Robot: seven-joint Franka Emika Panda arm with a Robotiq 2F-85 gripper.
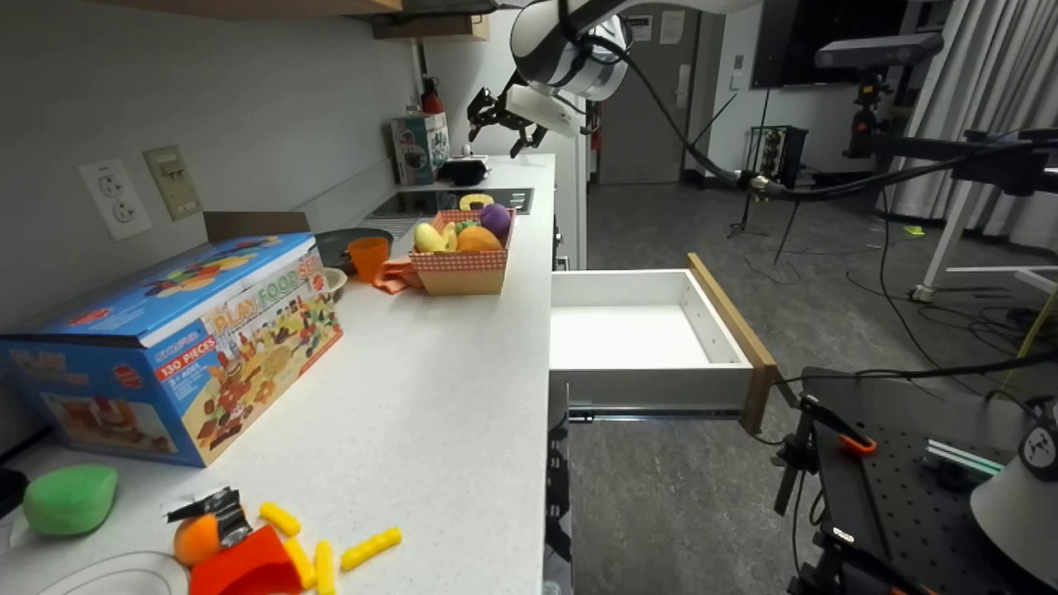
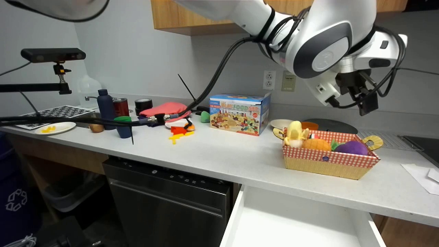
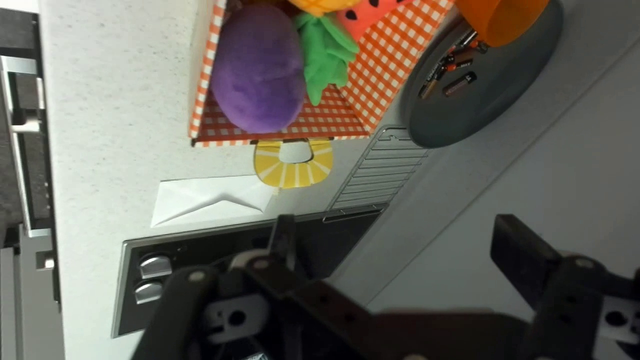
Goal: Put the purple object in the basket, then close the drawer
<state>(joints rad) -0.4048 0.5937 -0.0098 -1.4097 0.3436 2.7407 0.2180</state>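
Note:
The purple object (image 1: 495, 219) is a plush, rounded eggplant-like toy. It lies inside the red-checkered basket (image 1: 461, 281) on the counter, at one end, beside other toy food. The purple object (image 2: 355, 148) and basket (image 2: 325, 166) also show in an exterior view. In the wrist view the purple object (image 3: 259, 70) lies against the basket wall (image 3: 387, 65). The white drawer (image 1: 636, 330) is pulled out below the counter; it also shows in an exterior view (image 2: 298, 223). My gripper (image 3: 396, 220) (image 1: 498, 142) is open and empty. It hangs above the counter, apart from the basket.
A blue play food box (image 1: 240, 339) stands by the wall. An orange cup (image 3: 500, 20) and a dark pan (image 3: 480, 95) sit behind the basket. A wire rack (image 3: 385, 165), white paper (image 3: 210, 200) and a cooktop (image 3: 200, 255) lie beyond it. Loose yellow pieces (image 1: 370, 548) lie on the counter.

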